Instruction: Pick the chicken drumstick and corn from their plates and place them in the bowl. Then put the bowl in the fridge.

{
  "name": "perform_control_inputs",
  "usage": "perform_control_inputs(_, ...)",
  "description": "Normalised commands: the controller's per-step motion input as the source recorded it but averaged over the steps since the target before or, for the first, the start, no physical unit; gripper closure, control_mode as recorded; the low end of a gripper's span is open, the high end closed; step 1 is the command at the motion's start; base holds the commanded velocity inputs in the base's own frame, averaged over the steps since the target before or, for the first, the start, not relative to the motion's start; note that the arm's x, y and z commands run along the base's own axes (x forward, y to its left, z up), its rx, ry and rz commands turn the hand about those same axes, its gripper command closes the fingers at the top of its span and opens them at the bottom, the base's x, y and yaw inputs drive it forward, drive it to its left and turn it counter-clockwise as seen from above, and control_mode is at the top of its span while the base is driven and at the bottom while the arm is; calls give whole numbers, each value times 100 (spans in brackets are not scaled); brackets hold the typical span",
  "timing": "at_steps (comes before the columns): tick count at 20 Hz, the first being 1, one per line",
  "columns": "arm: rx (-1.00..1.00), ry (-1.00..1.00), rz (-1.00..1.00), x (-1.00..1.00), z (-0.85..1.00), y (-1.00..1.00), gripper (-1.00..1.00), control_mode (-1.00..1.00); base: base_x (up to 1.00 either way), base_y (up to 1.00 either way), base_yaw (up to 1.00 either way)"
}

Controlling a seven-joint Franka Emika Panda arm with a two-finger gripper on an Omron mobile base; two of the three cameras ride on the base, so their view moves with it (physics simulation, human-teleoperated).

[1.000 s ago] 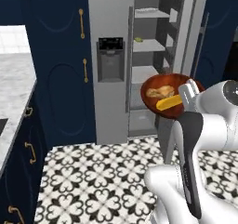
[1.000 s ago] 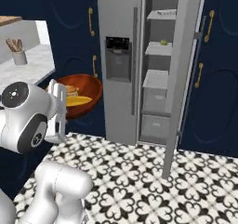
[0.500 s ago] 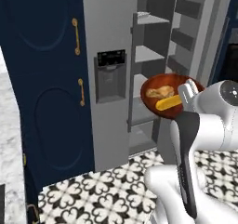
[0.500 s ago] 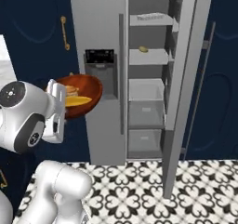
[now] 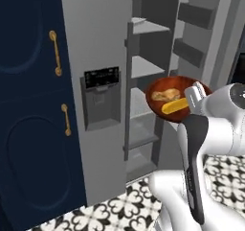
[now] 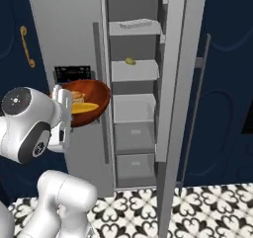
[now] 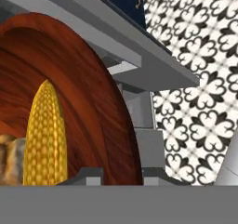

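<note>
The glossy, deep reddish-brown bowl (image 5: 176,97) rides in the air before the tall grey metallic fridge (image 6: 138,84), its rim clamped in the closed gripper (image 5: 196,95). It looks rigid and smooth, likely slippery; held by one edge it will want to tip, so it should stay level. Inside lie the short yellow corn cob (image 7: 45,135) and the lumpy golden-brown chicken drumstick (image 5: 164,95), both loose and able to roll. The open grey fridge door (image 6: 180,74) narrows the way to the grey shelves (image 6: 133,71), one carrying a small yellowish item (image 6: 130,61).
</note>
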Motion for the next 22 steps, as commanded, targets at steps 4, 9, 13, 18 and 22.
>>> perform_control_inputs(4, 0, 0, 0, 0, 0, 0, 100, 100, 86, 0, -29)
perform_control_inputs(9, 0, 0, 0, 0, 0, 0, 100, 100, 97, 8, -21)
perform_control_inputs(13, 0, 0, 0, 0, 0, 0, 100, 100, 64, -25, -7)
perform_control_inputs(18, 0, 0, 0, 0, 0, 0, 100, 100, 53, -50, -7)
perform_control_inputs(22, 0, 0, 0, 0, 0, 0, 100, 100, 96, -2, -7)
